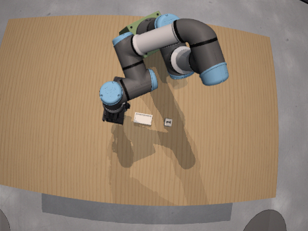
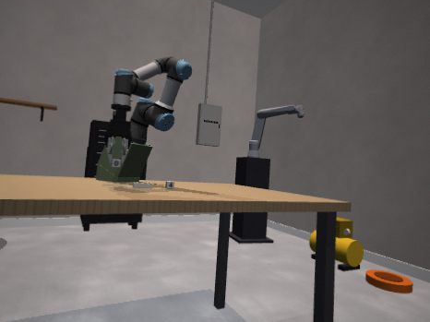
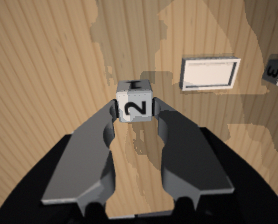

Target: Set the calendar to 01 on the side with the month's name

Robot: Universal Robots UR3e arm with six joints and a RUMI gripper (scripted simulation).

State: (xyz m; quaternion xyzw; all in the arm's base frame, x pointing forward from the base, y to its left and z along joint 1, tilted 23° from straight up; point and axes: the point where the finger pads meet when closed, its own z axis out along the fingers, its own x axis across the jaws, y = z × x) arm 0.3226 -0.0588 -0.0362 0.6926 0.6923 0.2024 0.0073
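Note:
My gripper [image 3: 134,100] is shut on a white digit cube [image 3: 134,103] and holds it above the table. The cube's face toward the wrist camera shows a 2 lying on its side. In the overhead view the gripper [image 1: 113,115] hangs just left of the white tray [image 1: 143,118], which lies empty on the table. The tray also shows in the wrist view [image 3: 209,73], up and to the right of the held cube. The second cube [image 1: 168,122] rests on the table right of the tray, outside it. In the side view the held cube [image 2: 115,162] hangs above the table, left of the tray [image 2: 143,184] and the second cube [image 2: 170,184].
The arm's green base [image 1: 140,24] stands at the table's far edge. Off the table, a second arm on a black pedestal [image 2: 251,180], a yellow cylinder [image 2: 336,246] and an orange ring [image 2: 388,280] stand on the floor.

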